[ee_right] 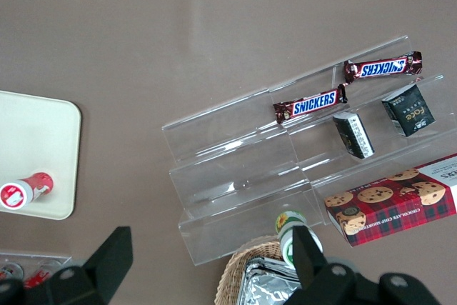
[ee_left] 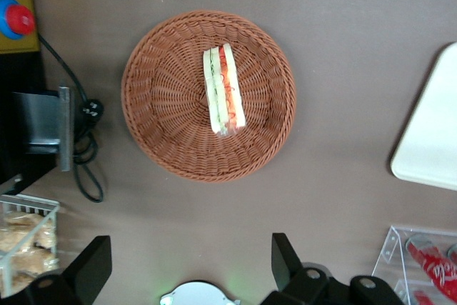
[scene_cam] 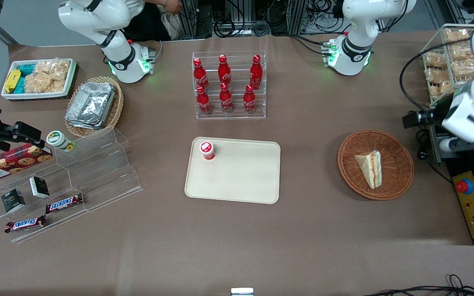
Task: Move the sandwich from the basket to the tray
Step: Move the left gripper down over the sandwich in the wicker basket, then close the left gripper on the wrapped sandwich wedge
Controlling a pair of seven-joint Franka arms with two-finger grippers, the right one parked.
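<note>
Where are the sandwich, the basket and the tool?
sandwich [ee_left: 223, 89], left wrist view, on its filling edge.
basket [ee_left: 157, 105], left wrist view, on its bare woven floor.
tool [ee_left: 189, 262], left wrist view, midway between its open fingertips, above the table.

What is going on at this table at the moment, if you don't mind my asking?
The left arm is set to move the sandwich from the round wicker basket onto the beige tray. The sandwich lies in the basket, untouched. The gripper hangs open above the table beside the basket, holding nothing. The tray carries only a small red-capped bottle near one corner.
</note>
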